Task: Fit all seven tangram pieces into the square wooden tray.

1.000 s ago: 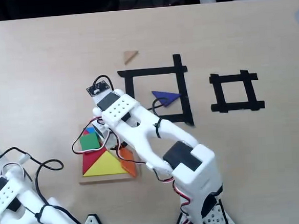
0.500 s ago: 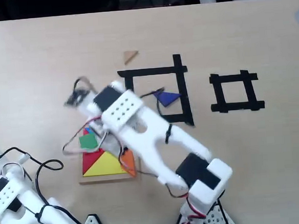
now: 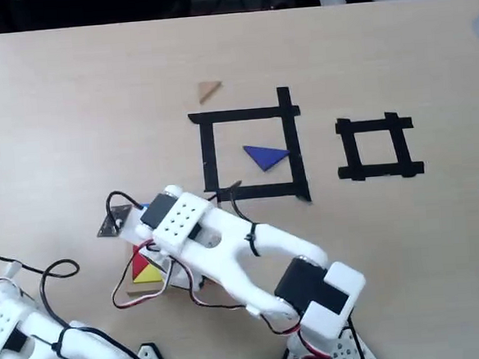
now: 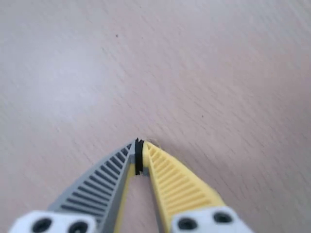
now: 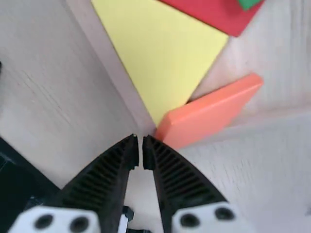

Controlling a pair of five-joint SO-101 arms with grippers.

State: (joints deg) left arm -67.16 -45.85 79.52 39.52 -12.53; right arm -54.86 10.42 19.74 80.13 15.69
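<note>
We see the right gripper (image 5: 141, 145) closed and empty, its tips just beside the orange piece (image 5: 209, 114), which lies askew at a corner of the wooden tray (image 5: 111, 63) near the worktop's (image 3: 69, 93) front edge. The yellow triangle (image 5: 155, 48) and red piece (image 5: 214, 14) sit inside the tray. The left gripper (image 4: 139, 155) is closed too, over bare worktop by the front left corner, and the blue triangle (image 3: 265, 155) lies in the tape square (image 3: 209, 149) mid-worktop, well apart.

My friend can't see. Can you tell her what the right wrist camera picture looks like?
The right gripper, black and shut, points at a corner of the wooden tray. A yellow triangle lies in the tray beside a red piece, and an orange piece sits crooked at the corner.
</note>
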